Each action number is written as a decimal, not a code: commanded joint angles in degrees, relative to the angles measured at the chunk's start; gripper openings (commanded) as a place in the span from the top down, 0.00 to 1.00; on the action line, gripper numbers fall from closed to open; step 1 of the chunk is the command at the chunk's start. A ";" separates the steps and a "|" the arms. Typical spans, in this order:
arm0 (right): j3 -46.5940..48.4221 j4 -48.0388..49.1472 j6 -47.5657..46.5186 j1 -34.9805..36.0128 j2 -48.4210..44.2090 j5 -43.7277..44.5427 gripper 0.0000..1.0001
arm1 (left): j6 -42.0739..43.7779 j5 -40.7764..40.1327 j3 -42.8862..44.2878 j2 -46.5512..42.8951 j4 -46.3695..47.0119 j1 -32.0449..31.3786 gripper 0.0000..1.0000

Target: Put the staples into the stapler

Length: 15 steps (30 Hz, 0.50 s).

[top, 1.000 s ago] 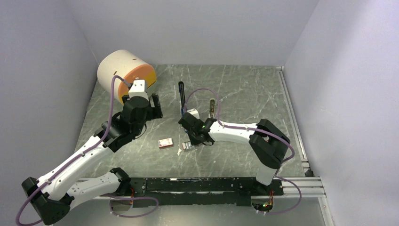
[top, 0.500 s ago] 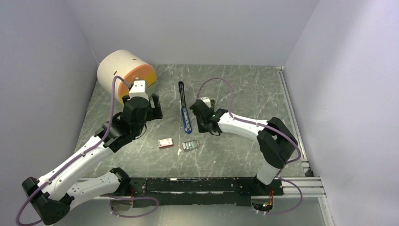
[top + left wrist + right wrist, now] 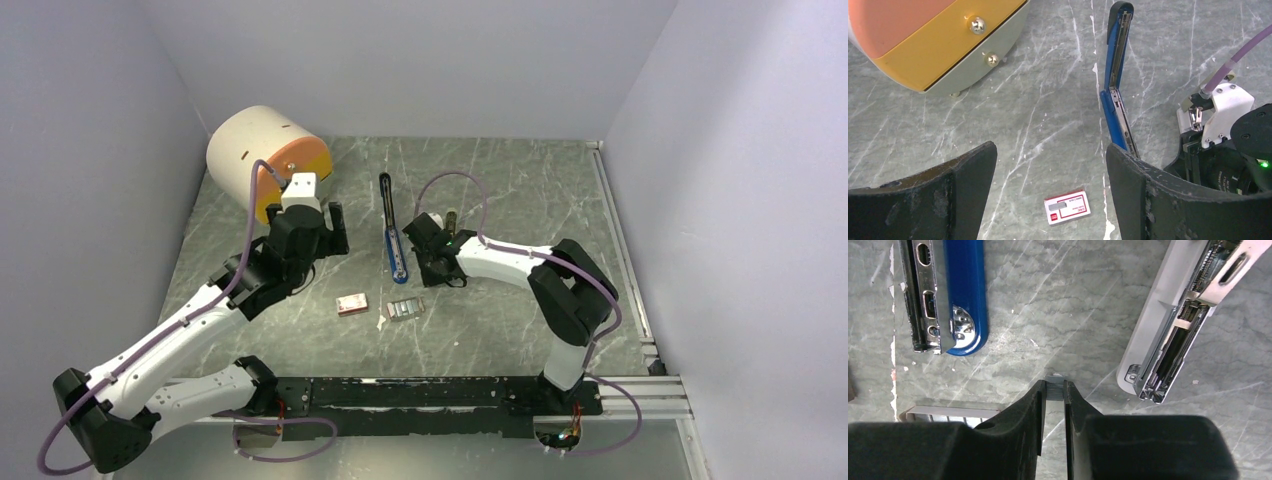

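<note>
The blue stapler (image 3: pixel 394 240) lies opened out flat at mid-table, metal channel facing up (image 3: pixel 928 295); its hinge shows in the left wrist view (image 3: pixel 1111 95). My right gripper (image 3: pixel 436 266) is just to its right, shut on a small grey strip of staples (image 3: pixel 1055 388) pinched at its fingertips (image 3: pixel 1055 390) just above the table. The rest of the staples block (image 3: pixel 402 309) lies nearer the arms, and its edge shows in the right wrist view (image 3: pixel 948 413). My left gripper (image 3: pixel 1050 150) hovers open behind and to the left of the pink-red and white box (image 3: pixel 1068 207), left of the stapler.
A large white and orange cylinder (image 3: pixel 266 154) lies on its side at the back left. A pale grey bar with an open metal channel (image 3: pixel 1170 335) lies right of my right gripper. The box (image 3: pixel 351 304) sits left of the staples block.
My right gripper has moved from the staples block away from the arms to beside the stapler's near end. The left gripper has lowered slightly.
</note>
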 commanded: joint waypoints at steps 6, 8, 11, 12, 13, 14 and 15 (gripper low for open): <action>3.94 -2.99 -4.03 -0.14 2.82 -0.47 0.69 | 1.00 1.45 -0.29 -0.19 1.05 0.28 0.15; 5.73 -4.71 -4.44 -0.16 3.74 -0.18 0.64 | 1.05 1.41 -0.26 -0.31 0.94 0.28 0.15; 7.01 -5.96 -4.13 -0.15 4.24 -0.22 0.60 | 0.94 1.08 -0.17 -0.37 0.63 0.27 0.15; 7.47 -6.57 -3.84 -0.14 4.47 -0.02 0.60 | 0.99 0.98 -0.18 -0.56 0.66 0.33 0.15; 7.99 -7.34 -3.51 -0.14 4.80 0.36 0.60 | 1.02 1.03 -0.17 -0.68 0.69 0.32 0.15; 8.59 -8.06 -3.08 -0.14 5.24 0.64 0.60 | 1.09 0.97 -0.17 -0.76 0.70 0.29 0.15; 9.17 -8.89 -2.22 -0.15 5.69 1.36 0.61 | 1.11 0.87 -0.17 -0.87 0.63 0.31 0.15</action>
